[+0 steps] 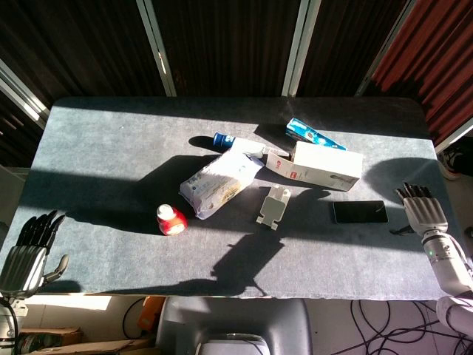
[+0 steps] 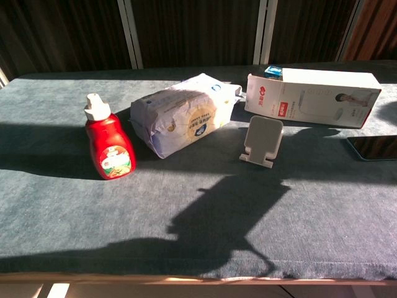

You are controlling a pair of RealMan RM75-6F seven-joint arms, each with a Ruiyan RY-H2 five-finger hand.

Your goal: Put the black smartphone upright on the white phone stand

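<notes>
The black smartphone (image 1: pixel 360 212) lies flat on the grey table, right of centre; the chest view shows only its left end (image 2: pixel 374 148) at the right edge. The white phone stand (image 1: pixel 272 206) stands to its left, near the middle (image 2: pixel 263 142). My right hand (image 1: pixel 424 214) hovers just right of the phone, fingers apart, holding nothing. My left hand (image 1: pixel 29 245) hangs off the table's near left corner, fingers spread and empty. Neither hand shows in the chest view.
A white and red carton (image 1: pixel 323 167) lies behind the phone. A white pouch (image 1: pixel 219 182), a red bottle with white cap (image 1: pixel 171 220), a blue tube (image 1: pixel 312 135) and a blue-capped item (image 1: pixel 224 139) are spread about. The table (image 1: pixel 111 148) ends near both hands.
</notes>
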